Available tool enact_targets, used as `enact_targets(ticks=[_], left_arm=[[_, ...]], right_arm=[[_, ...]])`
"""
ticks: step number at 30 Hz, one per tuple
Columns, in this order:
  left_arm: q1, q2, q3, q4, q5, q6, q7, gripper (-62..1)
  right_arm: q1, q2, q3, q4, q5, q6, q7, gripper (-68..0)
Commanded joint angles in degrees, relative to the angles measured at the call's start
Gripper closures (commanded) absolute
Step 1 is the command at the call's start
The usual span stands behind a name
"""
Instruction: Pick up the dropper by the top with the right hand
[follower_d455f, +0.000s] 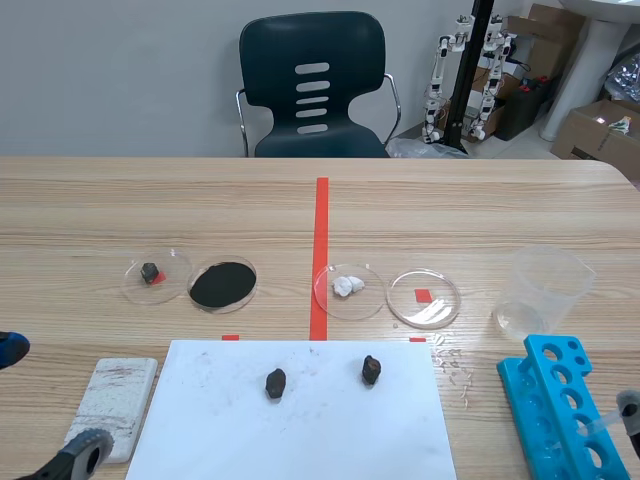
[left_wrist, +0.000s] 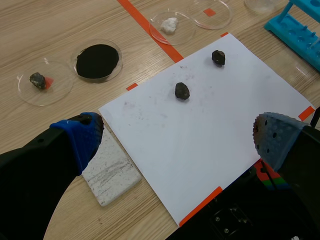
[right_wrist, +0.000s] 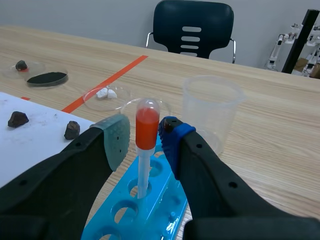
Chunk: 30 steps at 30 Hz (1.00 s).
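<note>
Right wrist view: right end effector (right_wrist: 142, 136) closing astride the dropper (right_wrist: 146, 126) bulb, low over blue rack (right_wrist: 159, 197).

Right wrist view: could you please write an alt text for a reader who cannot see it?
The right tool, closing, flanks the orange bulb of a dropper standing in a blue rack, not yet gripping it. A clear beaker stands behind, on a wooden table.

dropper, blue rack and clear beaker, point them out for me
dropper (right_wrist: 147, 125): right wrist view, on its orange-red bulb
blue rack (right_wrist: 167, 195): right wrist view, on its top face between holes
clear beaker (right_wrist: 212, 107): right wrist view, on its side wall
</note>
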Motion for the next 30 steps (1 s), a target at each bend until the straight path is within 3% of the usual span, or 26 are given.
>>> enact_targets(ticks=[1, 9, 13, 30], left_arm=[[-0.2, 0.4, -0.1, 0.4, -0.6, -0.1, -0.8, -62.3], [-0.2, 0.4, -0.1, 0.4, -0.6, -0.1, -0.8, -62.3], [-0.2, 0.4, -0.1, 0.4, -0.6, -0.1, -0.8, -62.3], [-0.2, 0.4, -0.1, 0.4, -0.6, -0.1, -0.8, -62.3]], right_arm=[[-0.1, 0.8, 0.5, 0.7, 0.7, 0.0, 1.1, -12.0], [-0.1, 0.8, 0.5, 0.7, 0.7, 0.0, 1.1, -7.6], [-0.1, 0.8, 0.5, 0.7, 0.7, 0.0, 1.1, -0.9], [0.0, 0.8, 0.5, 0.8, 0.6, 0.0, 3.4, -1.1]])
